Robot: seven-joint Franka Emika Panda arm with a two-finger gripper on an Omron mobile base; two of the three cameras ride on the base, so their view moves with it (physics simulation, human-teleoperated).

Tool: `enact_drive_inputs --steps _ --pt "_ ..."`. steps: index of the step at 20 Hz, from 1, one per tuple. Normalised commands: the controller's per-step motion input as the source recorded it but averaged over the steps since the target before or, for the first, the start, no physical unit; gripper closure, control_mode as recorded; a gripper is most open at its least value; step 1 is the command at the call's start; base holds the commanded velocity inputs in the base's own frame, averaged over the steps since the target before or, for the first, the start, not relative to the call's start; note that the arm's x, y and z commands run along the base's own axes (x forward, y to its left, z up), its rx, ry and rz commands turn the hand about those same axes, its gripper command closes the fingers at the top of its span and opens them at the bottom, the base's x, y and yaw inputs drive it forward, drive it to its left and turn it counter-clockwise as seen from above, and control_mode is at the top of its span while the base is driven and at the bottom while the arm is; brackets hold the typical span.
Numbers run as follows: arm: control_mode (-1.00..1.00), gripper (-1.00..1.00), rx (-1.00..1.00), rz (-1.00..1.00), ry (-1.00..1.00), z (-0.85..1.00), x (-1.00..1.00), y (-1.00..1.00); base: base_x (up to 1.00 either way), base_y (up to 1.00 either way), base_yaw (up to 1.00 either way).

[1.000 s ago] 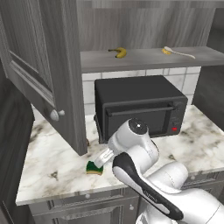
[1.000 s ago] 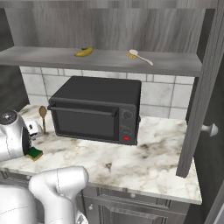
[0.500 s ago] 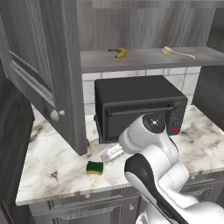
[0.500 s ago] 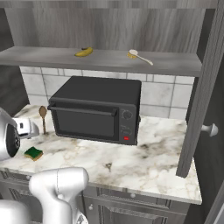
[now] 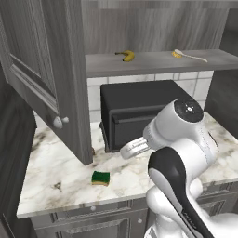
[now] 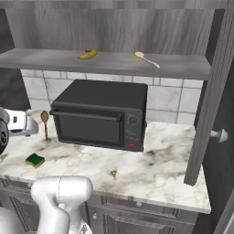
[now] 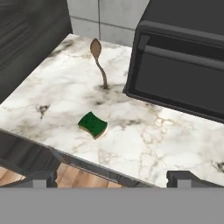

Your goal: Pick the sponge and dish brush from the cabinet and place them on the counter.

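The sponge (image 5: 100, 177) (image 6: 34, 160) (image 7: 92, 124), green on top, lies flat on the white marble counter (image 5: 56, 160) near its front edge, left of the microwave. On the grey shelf of the cabinet (image 5: 153, 64) rests the dish brush (image 5: 188, 56) (image 6: 146, 59), white handle pointing right. My gripper (image 7: 113, 178) hovers above and in front of the sponge, open, with nothing between its widely spaced fingertips (image 7: 41, 178). In the left base view the white hand (image 5: 134, 148) hangs before the microwave.
A black microwave (image 6: 103, 114) stands at the back of the counter. A brown spoon (image 7: 99, 65) stands upright beside it, and a banana (image 5: 126, 56) sits on the shelf. Open cabinet doors (image 5: 46, 79) (image 6: 215, 91) jut out on both sides.
The hand has drawn up and to the right, away from the sponge, which stays on the counter. The brush and banana have not moved.
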Motion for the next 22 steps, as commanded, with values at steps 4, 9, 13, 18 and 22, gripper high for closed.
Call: enact_drive_inputs --steps 4,9,13,18,22 --pt "-1.0 -1.0 0.0 -0.11 0.0 0.57 -0.29 -0.33 0.0 0.0 0.0" --pt "-1.0 -1.0 0.01 -0.08 0.0 0.41 -0.31 -0.45 0.0 0.0 0.0" --pt "-1.0 -1.0 0.1 -0.01 0.0 0.16 -0.39 -0.44 0.0 0.0 0.0" --pt "-1.0 -1.0 0.05 0.0 -0.12 0.05 -0.38 -0.13 0.0 0.0 0.0" --pt "-1.0 -1.0 0.0 0.0 -0.09 0.01 -0.34 0.0 0.0 0.0 0.0"
